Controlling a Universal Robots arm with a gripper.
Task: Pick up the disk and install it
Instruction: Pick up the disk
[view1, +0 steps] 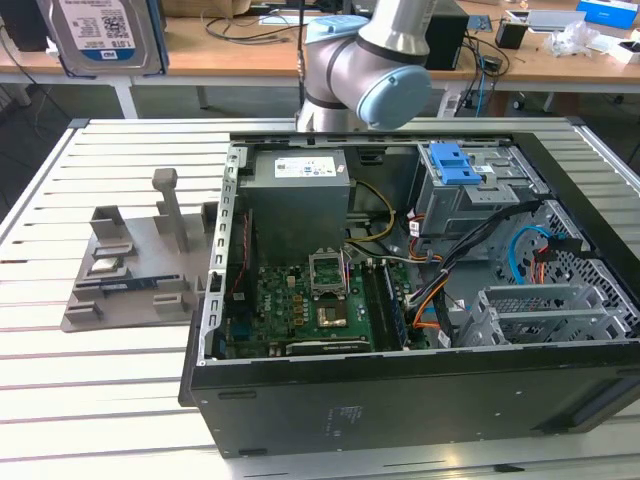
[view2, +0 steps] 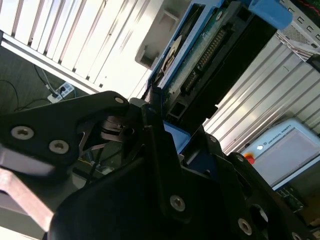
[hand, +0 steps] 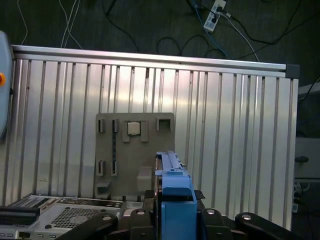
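One disk, pinched betw. gripper jaws, aloft, clear of counter. Long axis straight out from jaws, edge-on in first wrist view. Well apart from drive cage in PC case, toward counter's robot-side edge.

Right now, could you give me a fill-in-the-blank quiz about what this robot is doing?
1. The tool grips the disk by its ____ frame.
2. A small silver chip rests on the ____ holder on the table.
3. The computer case lies with its side ____, so its green board shows.

Missing words: blue; grey; open.
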